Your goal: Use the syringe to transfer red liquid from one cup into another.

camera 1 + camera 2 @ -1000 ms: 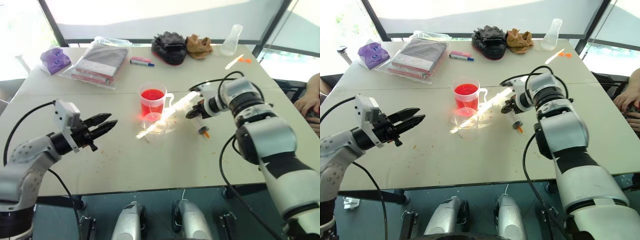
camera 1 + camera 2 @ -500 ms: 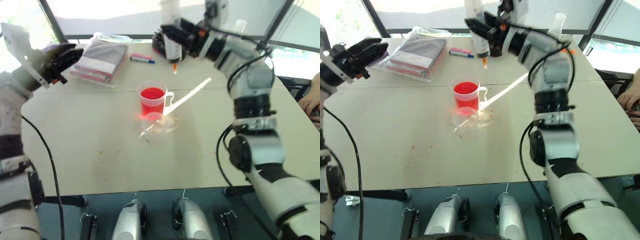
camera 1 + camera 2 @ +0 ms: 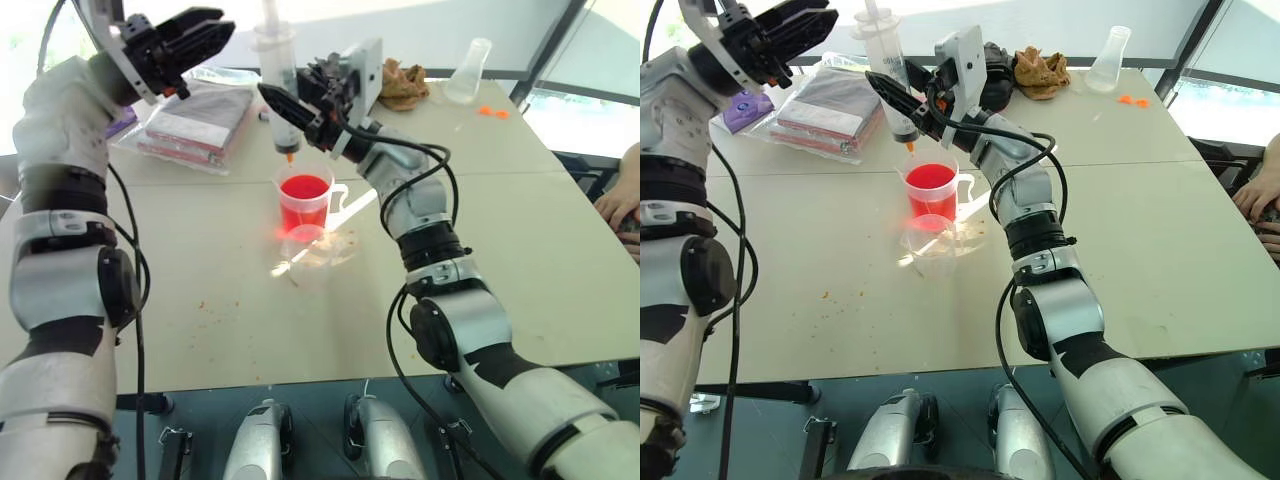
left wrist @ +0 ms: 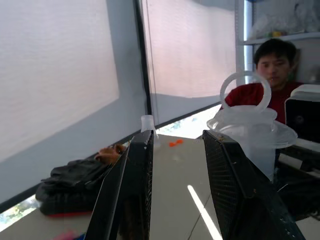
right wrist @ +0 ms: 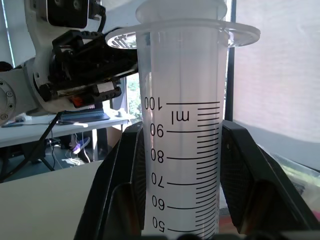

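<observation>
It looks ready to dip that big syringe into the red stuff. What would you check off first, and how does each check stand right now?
1. Right pincer gripping the syringe barrel: ok, shut on it.
2. Syringe upright, orange tip down: ok.
3. Tip lined up over the beaker: ok by eye, slightly to one side of centre.
4. Beaker holds red liquid: ok.
5. Left pincer ready for the plunger: open and beside it, not touching; ok.
6. Short cup upright in front of the beaker: cannot tell, glare hides it.
</observation>
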{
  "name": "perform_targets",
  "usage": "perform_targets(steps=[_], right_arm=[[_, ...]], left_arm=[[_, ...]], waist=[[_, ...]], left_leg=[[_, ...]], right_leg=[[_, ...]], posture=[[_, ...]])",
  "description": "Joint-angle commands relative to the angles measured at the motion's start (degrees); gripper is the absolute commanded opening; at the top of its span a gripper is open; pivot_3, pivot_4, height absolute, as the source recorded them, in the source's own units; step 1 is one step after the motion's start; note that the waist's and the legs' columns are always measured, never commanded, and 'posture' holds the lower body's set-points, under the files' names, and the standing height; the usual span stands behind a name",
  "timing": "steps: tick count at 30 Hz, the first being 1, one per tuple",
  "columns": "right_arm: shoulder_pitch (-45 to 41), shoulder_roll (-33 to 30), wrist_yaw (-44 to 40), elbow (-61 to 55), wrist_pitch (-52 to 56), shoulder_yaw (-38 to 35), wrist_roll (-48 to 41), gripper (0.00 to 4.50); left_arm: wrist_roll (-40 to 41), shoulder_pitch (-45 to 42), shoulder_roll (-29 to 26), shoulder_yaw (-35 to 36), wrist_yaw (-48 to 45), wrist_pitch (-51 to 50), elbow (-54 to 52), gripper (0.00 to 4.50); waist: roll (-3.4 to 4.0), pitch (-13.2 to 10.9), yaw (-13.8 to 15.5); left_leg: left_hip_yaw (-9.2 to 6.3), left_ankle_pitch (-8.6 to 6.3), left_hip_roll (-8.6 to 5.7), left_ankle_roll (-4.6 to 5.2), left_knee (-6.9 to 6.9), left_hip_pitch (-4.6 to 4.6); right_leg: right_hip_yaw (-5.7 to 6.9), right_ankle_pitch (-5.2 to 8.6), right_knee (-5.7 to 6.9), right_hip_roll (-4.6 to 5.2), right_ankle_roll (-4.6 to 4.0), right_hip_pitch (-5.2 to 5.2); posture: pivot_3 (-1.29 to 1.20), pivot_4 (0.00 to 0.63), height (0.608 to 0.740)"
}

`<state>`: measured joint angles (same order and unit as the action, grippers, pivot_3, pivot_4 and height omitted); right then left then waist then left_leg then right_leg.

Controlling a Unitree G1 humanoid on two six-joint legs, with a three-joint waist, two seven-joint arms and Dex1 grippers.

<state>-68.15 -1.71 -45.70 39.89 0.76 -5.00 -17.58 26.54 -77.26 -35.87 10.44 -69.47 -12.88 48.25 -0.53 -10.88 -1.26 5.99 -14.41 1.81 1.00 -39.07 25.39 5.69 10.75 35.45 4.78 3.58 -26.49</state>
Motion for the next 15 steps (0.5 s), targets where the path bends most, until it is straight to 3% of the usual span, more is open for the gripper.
perform_targets(steps=[1, 15], right_arm=[[-0.85, -0.15, 0.16, 0.11, -1.68, -0.43, -0.36, 1.43], [2.14, 1.38, -0.01, -1.32, -1.86, 1.99, 0.49, 1.43]], left_arm=[[1.12, -1.87, -0.38, 1.58, -1.06, -0.83, -3.07, 1.62], [-5.94, -1.77, 4.67, -2.39, -1.62, 6.98, 1.71, 1.62]], waist=[[0.00, 0.00, -0.14], [0.00, 0.00, 0.21]], left_leg=[[0.00, 0.00, 0.00, 0.00, 0.00, -0.02], [-0.01, 0.00, 0.01, 0.00, -0.05, -0.02]], right_leg=[[-0.01, 0.00, 0.01, 0.00, 0.00, 0.00], [-0.03, 0.00, 0.08, 0.01, 0.00, 0.01]], posture=[[0.00, 0.150, 0.740], [0.00, 0.150, 0.740]])
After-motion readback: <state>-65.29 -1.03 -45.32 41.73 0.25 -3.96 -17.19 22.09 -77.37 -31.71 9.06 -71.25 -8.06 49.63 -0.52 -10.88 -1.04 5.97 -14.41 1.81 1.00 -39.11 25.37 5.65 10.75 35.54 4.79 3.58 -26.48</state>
